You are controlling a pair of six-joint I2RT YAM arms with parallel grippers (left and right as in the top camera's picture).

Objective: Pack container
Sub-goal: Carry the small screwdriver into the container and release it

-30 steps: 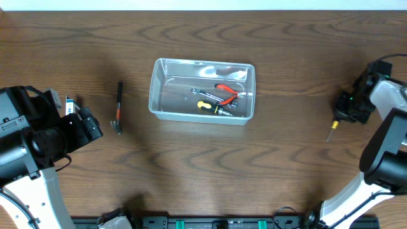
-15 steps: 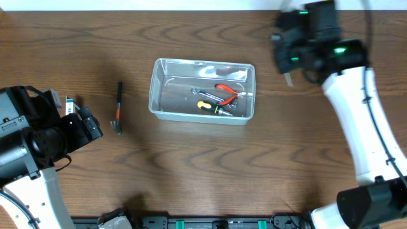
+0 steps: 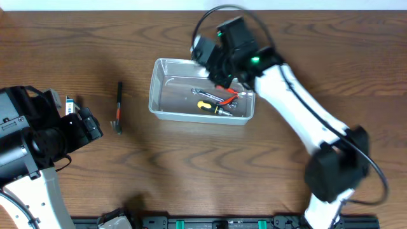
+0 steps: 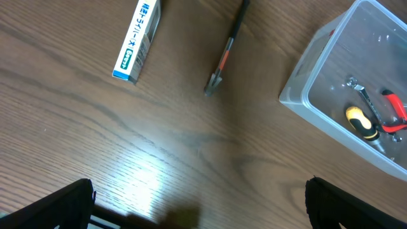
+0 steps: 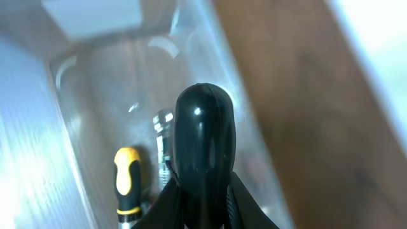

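Observation:
The clear plastic container stands at the table's middle back. It holds a yellow-and-black screwdriver, red-handled pliers and a small silver wrench. My right gripper hovers over the container's far right part, shut on a black-handled tool that hangs over the inside of the container. The yellow screwdriver handle lies below it. My left gripper is open and empty over bare wood, left of the container.
A slim black hammer-like tool lies left of the container; it also shows in the left wrist view. A small blue-white box lies beside the left arm and shows in the left wrist view.
My right arm has swung from the table's right edge to the back and then left over the container, carrying the black-handled tool. The left arm has not moved.

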